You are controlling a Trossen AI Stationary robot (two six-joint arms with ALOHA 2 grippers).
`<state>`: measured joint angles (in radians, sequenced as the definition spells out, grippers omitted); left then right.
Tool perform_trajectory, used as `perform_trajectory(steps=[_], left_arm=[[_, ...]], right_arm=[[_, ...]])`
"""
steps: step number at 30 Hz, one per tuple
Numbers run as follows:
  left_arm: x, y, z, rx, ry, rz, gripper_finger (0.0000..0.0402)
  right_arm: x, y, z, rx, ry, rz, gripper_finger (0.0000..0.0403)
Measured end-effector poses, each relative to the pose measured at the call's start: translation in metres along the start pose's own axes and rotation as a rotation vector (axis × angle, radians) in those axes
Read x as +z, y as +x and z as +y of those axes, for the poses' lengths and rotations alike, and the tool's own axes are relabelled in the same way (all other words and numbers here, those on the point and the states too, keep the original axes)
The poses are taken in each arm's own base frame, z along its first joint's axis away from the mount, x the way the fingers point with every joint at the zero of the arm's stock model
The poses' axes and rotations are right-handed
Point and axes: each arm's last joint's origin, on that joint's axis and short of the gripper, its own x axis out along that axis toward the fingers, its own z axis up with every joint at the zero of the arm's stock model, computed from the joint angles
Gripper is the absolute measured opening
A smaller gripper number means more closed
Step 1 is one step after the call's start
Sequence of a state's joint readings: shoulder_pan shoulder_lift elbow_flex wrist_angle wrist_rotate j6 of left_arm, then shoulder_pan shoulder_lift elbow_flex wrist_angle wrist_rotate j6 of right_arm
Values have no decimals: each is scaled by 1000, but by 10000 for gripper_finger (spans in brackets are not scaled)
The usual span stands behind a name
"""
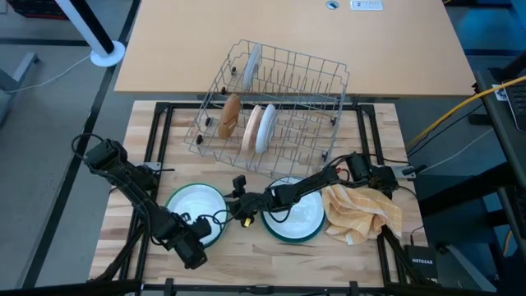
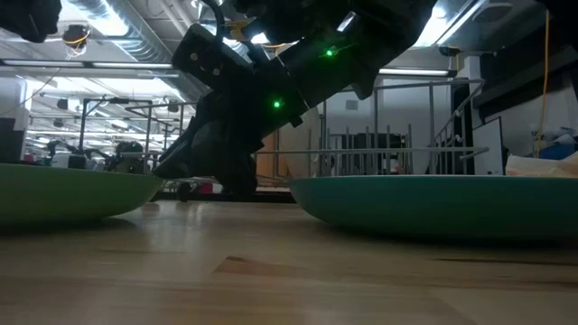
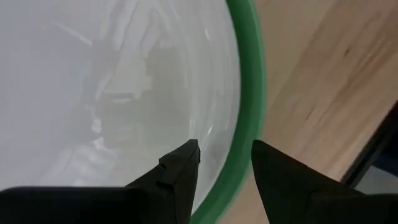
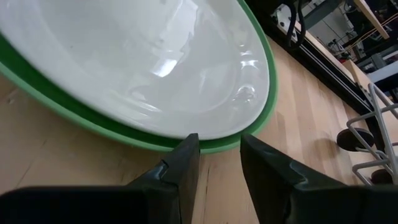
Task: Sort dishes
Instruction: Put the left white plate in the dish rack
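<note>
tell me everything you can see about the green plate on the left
The green plate is round, with a bright green rim and underside and a glossy white inside that reflects light; it looks like glazed ceramic or plastic. It lies flat and right side up on the wooden table, left of the teal plate. The left gripper straddles its rim with open fingers, and the right gripper sits at its right edge, also open.

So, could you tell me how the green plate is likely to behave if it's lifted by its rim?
The green plate looks rigid, so it should not flex. Its glossy white inside suggests the rim may slip between the fingers. Gripped at one edge, a plate this wide would probably tilt, and it may chip if dropped on the table.
</note>
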<state>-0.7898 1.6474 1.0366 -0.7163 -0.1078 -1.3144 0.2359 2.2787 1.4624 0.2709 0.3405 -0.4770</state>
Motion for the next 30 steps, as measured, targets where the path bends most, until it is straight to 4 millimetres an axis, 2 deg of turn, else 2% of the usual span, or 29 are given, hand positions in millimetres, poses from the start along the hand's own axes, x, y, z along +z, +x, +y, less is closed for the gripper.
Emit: perform_trajectory(steps=[15,21,30], left_arm=[[0,2,0,-17,6,-5,143],[0,2,0,-11,89,-3,143],[-1,2,4,29,92,9,143]], right_arm=[[1,0,0,-3,3,-7,127],[1,0,0,-8,3,-5,127],[1,0,-1,-17,3,-2,127]])
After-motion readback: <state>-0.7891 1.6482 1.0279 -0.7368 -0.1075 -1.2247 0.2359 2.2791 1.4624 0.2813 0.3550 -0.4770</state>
